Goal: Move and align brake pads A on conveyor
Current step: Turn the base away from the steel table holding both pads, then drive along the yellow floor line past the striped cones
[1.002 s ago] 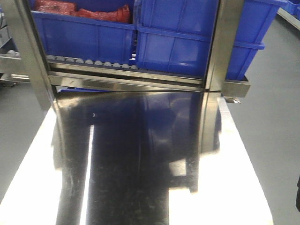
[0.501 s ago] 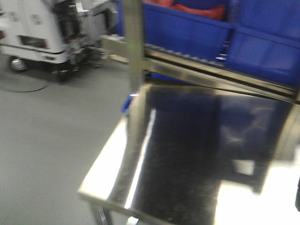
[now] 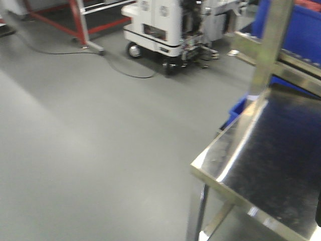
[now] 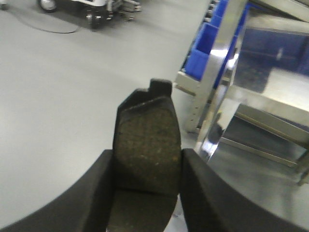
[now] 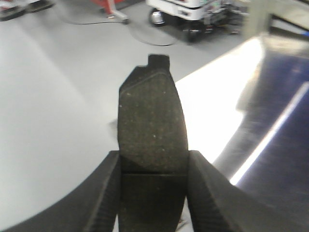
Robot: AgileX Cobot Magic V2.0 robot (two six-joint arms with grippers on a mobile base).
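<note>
Table (image 3: 281,150) shifted right; left tool (image 4: 147,162) grips pad (image 4: 147,130), right tool (image 5: 153,164) seemingly another pad (image 5: 152,116).

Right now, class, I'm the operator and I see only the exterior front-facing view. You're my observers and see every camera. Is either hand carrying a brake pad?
Observer: Yes. The left hand is shut on a brake pad, with its end tab pointing away from the wrist camera.
Operator: And the other arm?
Observer: The right hand grips a second brake pad the same way, clamped by its long edges.
Operator: What lies behind that one?
Observer: In the right wrist view, grey floor on one side and the bright edge of the steel table on the other.
</note>
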